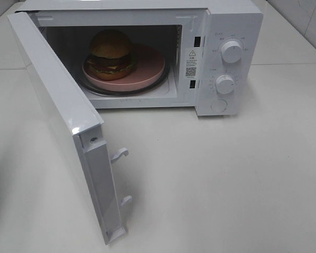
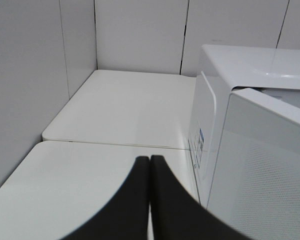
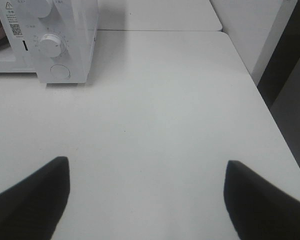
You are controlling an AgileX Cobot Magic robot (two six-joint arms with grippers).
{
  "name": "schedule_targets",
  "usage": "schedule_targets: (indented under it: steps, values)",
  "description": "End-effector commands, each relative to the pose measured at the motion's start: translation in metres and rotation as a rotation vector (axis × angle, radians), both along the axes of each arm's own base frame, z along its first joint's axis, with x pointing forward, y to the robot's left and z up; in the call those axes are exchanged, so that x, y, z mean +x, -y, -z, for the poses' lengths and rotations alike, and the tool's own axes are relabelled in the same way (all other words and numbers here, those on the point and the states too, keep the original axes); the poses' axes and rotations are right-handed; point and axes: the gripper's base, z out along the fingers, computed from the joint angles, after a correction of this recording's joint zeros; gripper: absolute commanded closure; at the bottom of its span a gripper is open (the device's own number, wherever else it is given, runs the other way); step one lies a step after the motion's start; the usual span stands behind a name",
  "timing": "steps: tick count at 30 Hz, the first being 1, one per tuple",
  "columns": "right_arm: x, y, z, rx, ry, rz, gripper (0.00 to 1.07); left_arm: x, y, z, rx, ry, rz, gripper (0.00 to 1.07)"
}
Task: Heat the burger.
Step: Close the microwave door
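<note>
The burger sits on a round pink plate inside the white microwave, on its glass turntable. The microwave door stands wide open toward the front left. Neither gripper shows in the exterior high view. In the left wrist view my left gripper is shut and empty, beside the microwave's left side and the back of the open door. In the right wrist view my right gripper is open and empty above the bare table, to the right of the microwave's control panel.
The microwave has two white knobs and a round door button. Door latches stick out from the door's edge. The white table has seams, a wall at the left and an edge at the right.
</note>
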Motion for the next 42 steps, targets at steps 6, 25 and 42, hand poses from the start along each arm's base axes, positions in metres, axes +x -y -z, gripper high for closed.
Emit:
schedule_targets:
  steps: [6, 25, 42]
  values:
    - [-0.005, 0.0, 0.0, -0.003, 0.045, 0.003, 0.31, 0.03, 0.002, 0.026, -0.041, -0.034, 0.023, 1.07]
    - [-0.005, 0.0, 0.0, -0.003, 0.045, 0.003, 0.31, 0.082, 0.032, 0.066, 0.0, -0.11, 0.358, 1.07]
    - [-0.005, 0.0, 0.0, -0.003, 0.045, 0.003, 0.31, 0.117, 0.077, 0.074, -0.045, -0.12, 0.496, 1.07]
